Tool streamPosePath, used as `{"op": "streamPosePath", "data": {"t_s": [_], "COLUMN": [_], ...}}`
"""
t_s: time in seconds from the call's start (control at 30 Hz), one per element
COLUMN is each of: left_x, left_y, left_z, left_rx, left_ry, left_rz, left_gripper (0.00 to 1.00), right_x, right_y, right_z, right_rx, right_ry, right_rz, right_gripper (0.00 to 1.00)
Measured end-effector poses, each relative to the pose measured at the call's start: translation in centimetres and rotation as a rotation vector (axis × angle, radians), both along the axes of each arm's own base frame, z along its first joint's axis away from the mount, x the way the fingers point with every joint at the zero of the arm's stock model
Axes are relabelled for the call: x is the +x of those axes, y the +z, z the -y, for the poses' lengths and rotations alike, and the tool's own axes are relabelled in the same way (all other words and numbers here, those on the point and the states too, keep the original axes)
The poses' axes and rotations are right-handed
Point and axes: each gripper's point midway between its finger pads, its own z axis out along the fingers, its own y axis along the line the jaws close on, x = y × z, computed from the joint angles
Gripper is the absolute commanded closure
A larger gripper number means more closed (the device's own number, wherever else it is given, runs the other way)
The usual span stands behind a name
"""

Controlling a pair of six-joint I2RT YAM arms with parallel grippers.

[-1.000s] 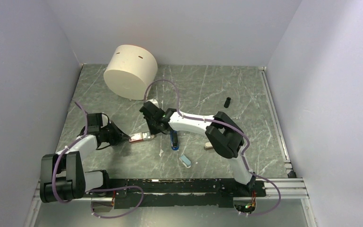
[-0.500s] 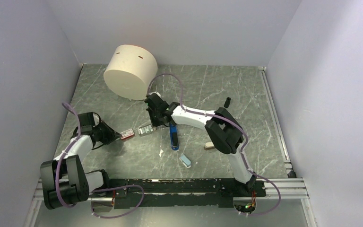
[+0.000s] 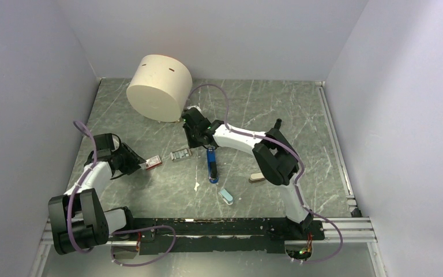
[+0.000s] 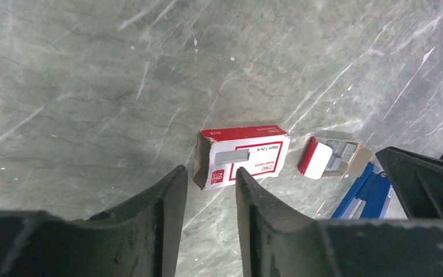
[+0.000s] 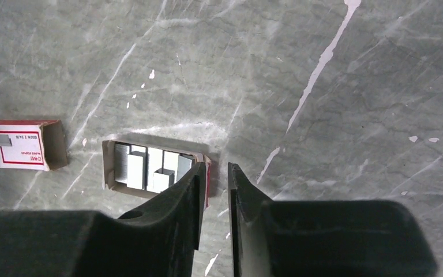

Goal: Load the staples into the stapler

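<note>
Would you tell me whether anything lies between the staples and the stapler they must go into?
Nothing visible does. The staples lie uncovered beside the stapler, with only bare tabletop between them. The box sleeve lies on their other side.

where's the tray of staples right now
In the top view, the open tray of staples lies left of centre, between the red-and-white sleeve on its left and the blue stapler on its right.
</note>
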Motion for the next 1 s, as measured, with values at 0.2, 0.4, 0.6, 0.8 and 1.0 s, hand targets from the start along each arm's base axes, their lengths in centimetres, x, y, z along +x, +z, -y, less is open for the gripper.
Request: {"op": "streamPosePath", "data": {"t_s": [0.2, 0.4, 0.6, 0.8, 1.0], "left_x": [0.6, 1.2, 4.9, 4.7, 2.5], "left_y": [0.9, 3.2, 11.4, 15.0, 15.5], "left_z": [-0.8, -1.7, -1.8, 4.5, 10.1], "left_rx": [0.039, 0.09, 0.155, 0.064, 0.014], "left_ry": [0.013, 0.004, -0.097, -0.355, -0.567], "left_rz": [0.002, 0.013, 0.237, 0.406, 0.465], "left_gripper": [0.29, 0.15, 0.16, 0.15, 0.16], "right_x": [0.1, -0.2, -1.0, -4.4, -7.1], "right_y": [0.3, 3.9, 9.9, 10.0, 7.6], "right_z": [0.2, 1.9, 4.7, 9.0, 10.8], "right_rx": [0.013, 0.055, 0.093, 0.082, 0.057], "right_ry": [0.01, 0.01, 0.004, -0.011, -0.042], "right_rz": [-0.002, 0.036, 0.146, 0.128, 0.037], "right_gripper": [0.62, 0.5, 0.2, 0.19, 0.2]}}
